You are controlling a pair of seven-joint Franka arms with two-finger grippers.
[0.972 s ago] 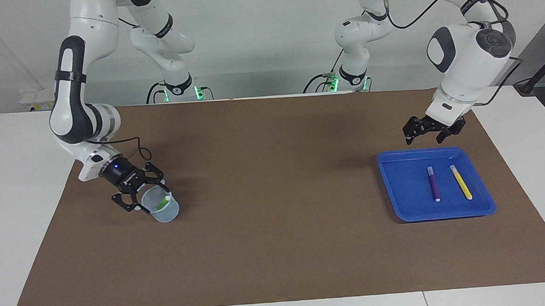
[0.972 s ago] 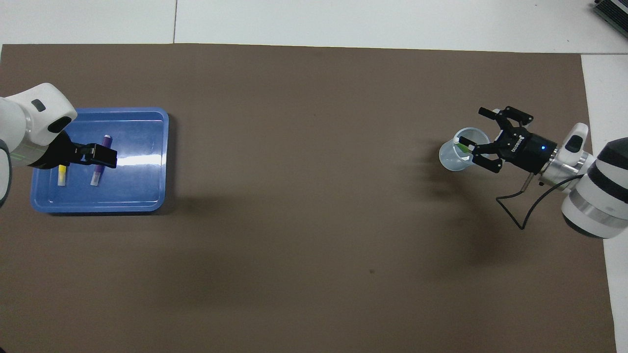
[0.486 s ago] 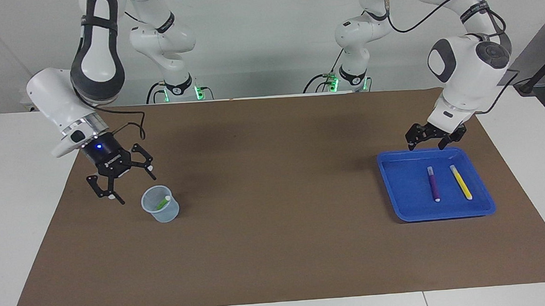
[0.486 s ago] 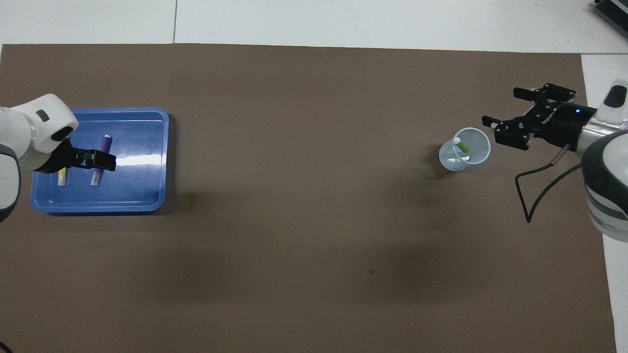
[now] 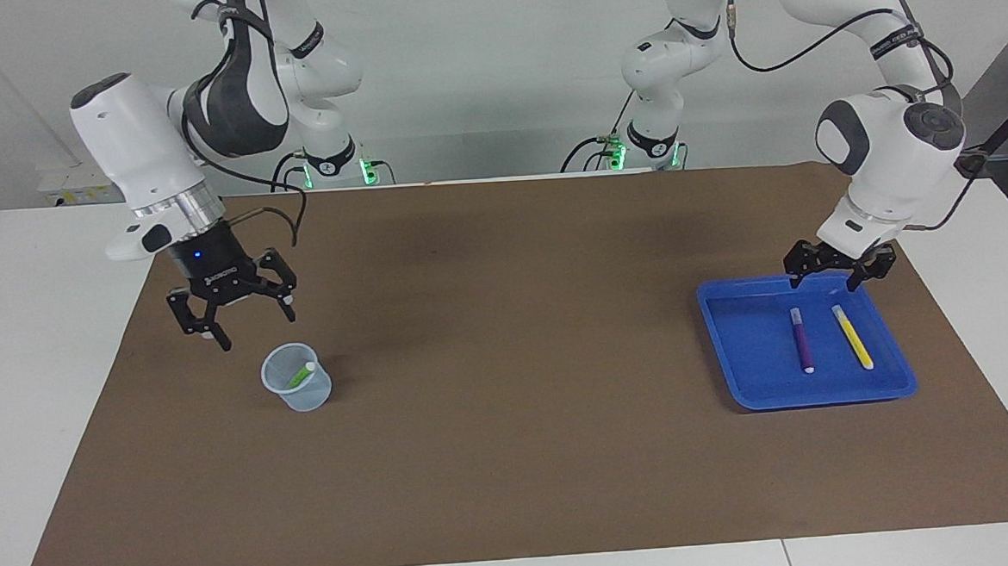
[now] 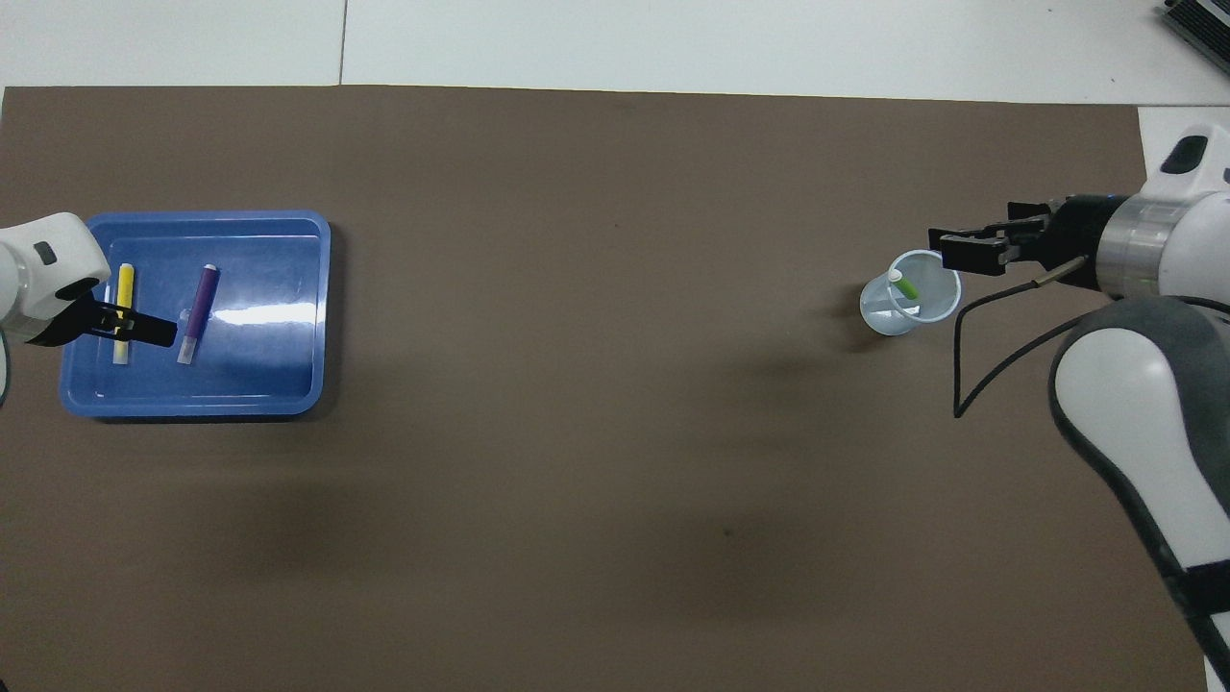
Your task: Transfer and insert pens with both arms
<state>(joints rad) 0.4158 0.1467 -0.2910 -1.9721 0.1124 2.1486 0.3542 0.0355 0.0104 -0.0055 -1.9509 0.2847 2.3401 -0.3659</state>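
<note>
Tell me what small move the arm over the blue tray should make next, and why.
Probably lower the open left gripper onto the slim yellow marker pen and close on it. That gripper hangs over the blue plastic tray, almost above that pen; the purple marker pen lies beside it. The green marker pen already stands in the clear plastic cup, and the open right gripper holds nothing.

Green pen (image 6: 907, 288) in cup (image 6: 889, 322); two pens (image 6: 197, 314) in tray (image 6: 279, 384).
</note>
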